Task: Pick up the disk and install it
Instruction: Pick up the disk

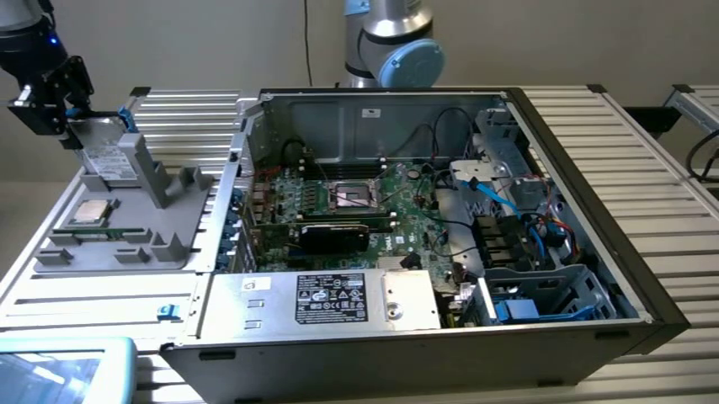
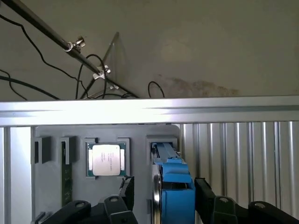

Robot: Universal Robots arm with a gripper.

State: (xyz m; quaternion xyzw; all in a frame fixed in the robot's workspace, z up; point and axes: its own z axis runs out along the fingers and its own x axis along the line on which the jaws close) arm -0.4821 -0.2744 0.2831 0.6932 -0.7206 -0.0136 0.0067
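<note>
The disk [image 2: 179, 176] sits between the gripper [image 2: 163, 184] jaws (spread wide)

Disk [image 1: 107, 156] upright in tray [image 1: 101, 252] — chip [image 1: 90, 213] before it, case [image 1: 337, 118] at exterior view's right

The exterior view looks down from high and well back over a ribbed aluminium bench [image 1: 657, 177], taking in an open black computer case [image 1: 337, 118] and, at the exterior view's left, a grey plastic parts tray [image 1: 113, 252]. The wrist view sits close above that tray [image 2: 49, 186], facing past the black hand [image 2: 164, 200] toward the bench's edge rail. Both share the tray and its square silver chip [image 1: 90, 213] [image 2: 106, 160].
</note>
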